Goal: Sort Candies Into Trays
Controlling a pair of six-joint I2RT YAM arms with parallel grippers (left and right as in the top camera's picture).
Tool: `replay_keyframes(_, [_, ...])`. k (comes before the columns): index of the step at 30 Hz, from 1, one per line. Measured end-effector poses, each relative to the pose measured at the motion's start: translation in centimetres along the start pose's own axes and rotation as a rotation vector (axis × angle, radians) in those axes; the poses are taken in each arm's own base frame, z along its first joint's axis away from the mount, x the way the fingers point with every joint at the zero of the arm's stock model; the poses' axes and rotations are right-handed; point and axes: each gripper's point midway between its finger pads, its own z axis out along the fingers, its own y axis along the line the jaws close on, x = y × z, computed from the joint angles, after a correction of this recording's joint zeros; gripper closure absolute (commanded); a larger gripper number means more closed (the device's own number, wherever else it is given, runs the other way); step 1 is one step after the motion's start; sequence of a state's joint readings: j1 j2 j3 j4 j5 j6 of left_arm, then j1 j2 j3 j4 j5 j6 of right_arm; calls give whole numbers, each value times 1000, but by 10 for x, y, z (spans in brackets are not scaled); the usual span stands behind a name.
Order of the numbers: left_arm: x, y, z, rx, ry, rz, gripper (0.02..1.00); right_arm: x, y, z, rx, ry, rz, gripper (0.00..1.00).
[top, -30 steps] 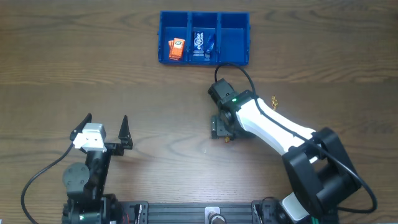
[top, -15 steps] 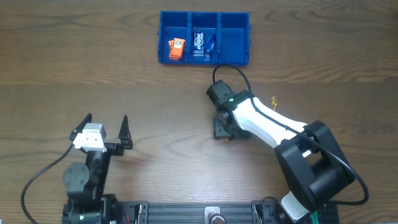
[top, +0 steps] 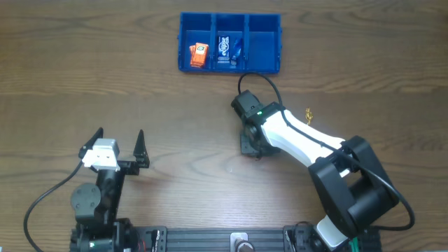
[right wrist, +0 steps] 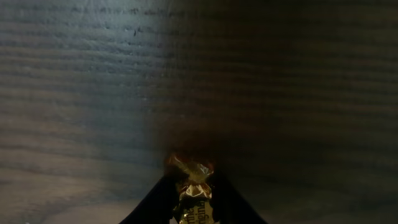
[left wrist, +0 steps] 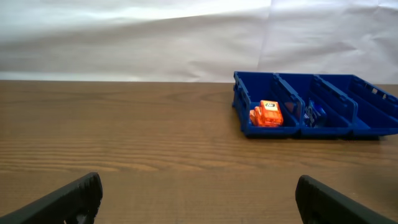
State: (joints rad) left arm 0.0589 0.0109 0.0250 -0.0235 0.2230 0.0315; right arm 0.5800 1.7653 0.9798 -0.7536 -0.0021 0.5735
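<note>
Top view: at left we see the left pincer [top: 120,134] spread wide over the tabletop [top: 175,112]. Right of centre, the right pincer [top: 252,148] pinches a gold-wrapped candy [right wrist: 193,186] low on the wood, apart from the blue tray [top: 229,69].

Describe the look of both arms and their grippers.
The left arm is black, with a white wrist block and a looping black cable. The left gripper has two black pointed fingers. The right arm wears a white shell between bulky black joints, with a black cable along it and a small green light. The right gripper is black.
</note>
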Motion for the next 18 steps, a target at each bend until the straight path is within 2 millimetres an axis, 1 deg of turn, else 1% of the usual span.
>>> replay_keyframes(5, [0,0,0,0,0,0,20,-1,2,0,-9,-2,-1,851])
replay_keyframes(8, [0,0,0,0,0,0,20,-1,3,-1,-10,-4,-4,851])
replay_keyframes(9, [0,0,0,0,0,0,20,-1,3,-3,-12,-7,-5,851])
replay_keyframes(11, [0,0,0,0,0,0,20,-1,5,-12,-19,-17,-15,851])
replay_keyframes(13, [0,0,0,0,0,0,23,-8,11,-34,-42,-57,-30,853])
replay_keyframes(15, [0,0,0,0,0,0,20,-20,16,-67,-59,-117,-38,858])
replay_keyframes(17, [0,0,0,0,0,0,20,-43,20,-115,-69,-216,-40,860])
replay_keyframes(18, [0,0,0,0,0,0,20,-53,22,-132,-78,-261,-39,858])
